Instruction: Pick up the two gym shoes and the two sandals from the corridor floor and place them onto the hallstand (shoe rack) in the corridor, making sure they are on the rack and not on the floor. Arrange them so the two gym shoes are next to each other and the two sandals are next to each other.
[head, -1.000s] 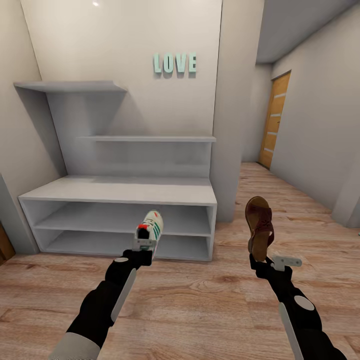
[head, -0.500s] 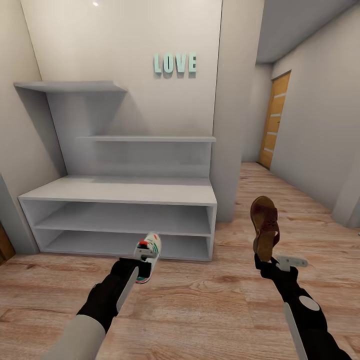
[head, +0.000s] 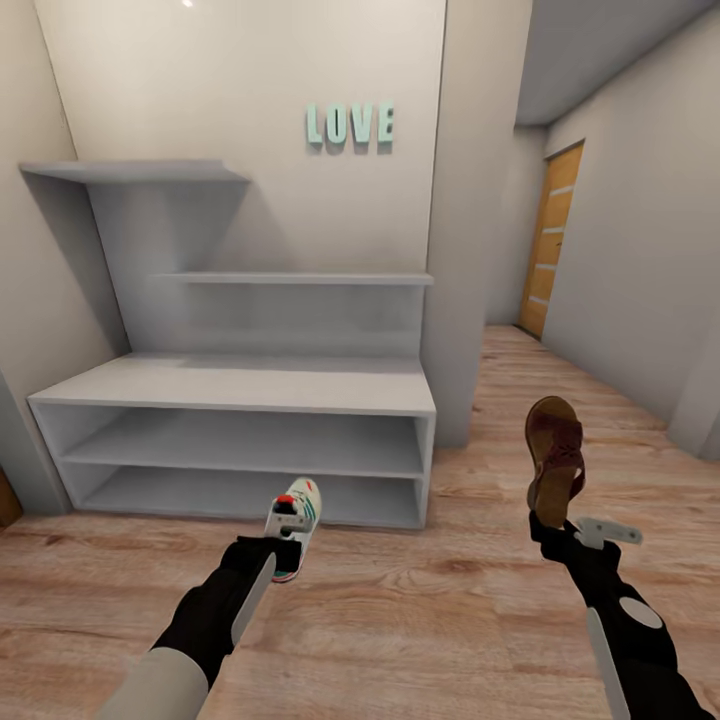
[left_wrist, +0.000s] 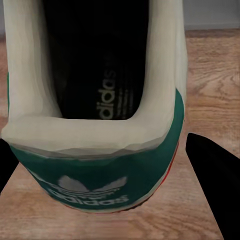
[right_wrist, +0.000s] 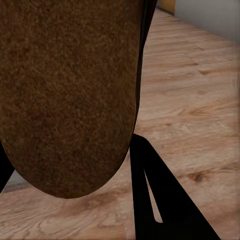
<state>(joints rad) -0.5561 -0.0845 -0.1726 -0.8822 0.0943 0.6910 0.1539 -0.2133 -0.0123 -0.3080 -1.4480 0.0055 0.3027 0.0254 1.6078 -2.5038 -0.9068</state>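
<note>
Head view: left hand (head: 284, 527) grips white green-striped gym shoe (head: 297, 512) at 6 o'clock; right hand (head: 553, 527) holds brown strap sandal (head: 556, 455) upright (5 o'clock). Advice: approach white hallstand (head: 240, 385) squarely.

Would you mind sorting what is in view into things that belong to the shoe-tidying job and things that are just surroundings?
Part of the job:
gym shoe, in the left gripper
sandal, in the right gripper
hallstand

Just surroundings:
corridor floor
teal LOVE letters
wooden door
</note>
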